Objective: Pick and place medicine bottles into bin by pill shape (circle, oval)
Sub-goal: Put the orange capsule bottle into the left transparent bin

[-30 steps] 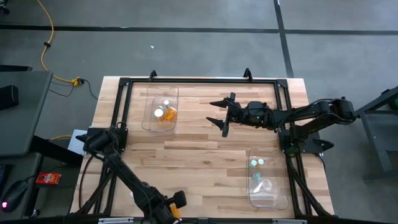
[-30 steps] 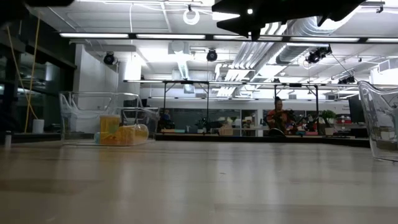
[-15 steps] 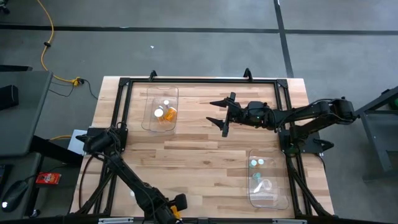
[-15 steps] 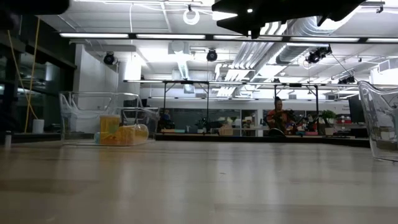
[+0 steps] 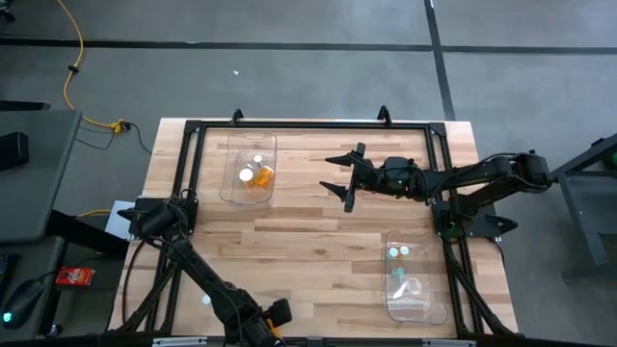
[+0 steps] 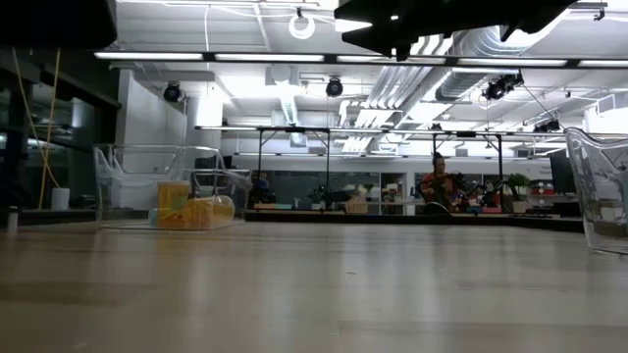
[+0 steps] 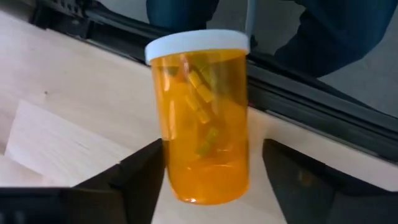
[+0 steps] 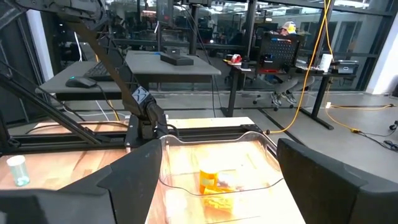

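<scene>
An amber medicine bottle (image 7: pixel 202 118) with a white cap stands upright on the wood at the table's near edge, left of centre. My left gripper (image 7: pixel 212 149) comes down over it (image 5: pixel 273 316), open, with one finger on each side of its lower body. My right gripper (image 5: pixel 330 173) hangs open and level above the table's far middle, holding nothing. A small pale bottle (image 8: pixel 17 169) stands on the table near the left arm (image 5: pixel 205 299). My left gripper: one finger (image 7: pixel 144 171) lies right against the amber bottle's lower side (image 7: pixel 168 168), and I cannot tell whether it touches. The other finger (image 7: pixel 292 177) stands off the opposite side with a visible gap. The bottle rests on its base on the table.
A clear bin (image 5: pixel 249 169) at the far left holds an amber bottle (image 6: pixel 175 204) and white-capped ones. A second clear bin (image 5: pixel 415 275) at the near right holds pale and teal bottles. A black frame (image 5: pixel 188 164) runs round the table. A person sits far off in the room (image 6: pixel 437 181).
A dark part of my left arm has come lower into the low view's upper left corner. The amber bottle stands where it was. My right arm has kept still.
</scene>
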`<move>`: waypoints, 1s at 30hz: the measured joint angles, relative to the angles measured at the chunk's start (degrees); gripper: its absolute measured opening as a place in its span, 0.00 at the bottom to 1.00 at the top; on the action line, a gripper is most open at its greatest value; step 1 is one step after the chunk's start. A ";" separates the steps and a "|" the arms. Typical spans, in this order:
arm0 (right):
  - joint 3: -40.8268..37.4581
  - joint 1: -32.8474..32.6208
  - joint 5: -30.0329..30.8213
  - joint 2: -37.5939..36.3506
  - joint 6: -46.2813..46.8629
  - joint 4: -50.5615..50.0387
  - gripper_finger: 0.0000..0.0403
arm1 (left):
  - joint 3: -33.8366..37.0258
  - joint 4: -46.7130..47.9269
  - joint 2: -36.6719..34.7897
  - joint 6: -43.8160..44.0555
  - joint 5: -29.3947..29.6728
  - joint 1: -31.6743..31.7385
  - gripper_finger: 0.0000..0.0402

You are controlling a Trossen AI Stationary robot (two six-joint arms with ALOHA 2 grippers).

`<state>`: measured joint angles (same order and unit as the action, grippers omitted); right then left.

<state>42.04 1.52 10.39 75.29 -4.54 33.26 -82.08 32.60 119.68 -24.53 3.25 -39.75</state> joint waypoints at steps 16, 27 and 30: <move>0.00 0.02 0.00 0.00 0.02 -0.02 0.77 | 0.00 0.36 -0.02 5.63 0.00 0.04 0.41; 0.00 0.01 0.00 0.00 0.02 -0.24 0.77 | 0.00 8.03 -4.07 14.94 0.71 1.74 0.41; 0.00 0.02 0.00 0.00 0.03 -0.29 0.77 | 0.00 11.26 -6.91 20.37 0.86 2.84 0.41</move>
<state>42.04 1.54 10.39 75.29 -4.50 32.96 -82.08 43.86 112.77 -4.17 4.11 -36.91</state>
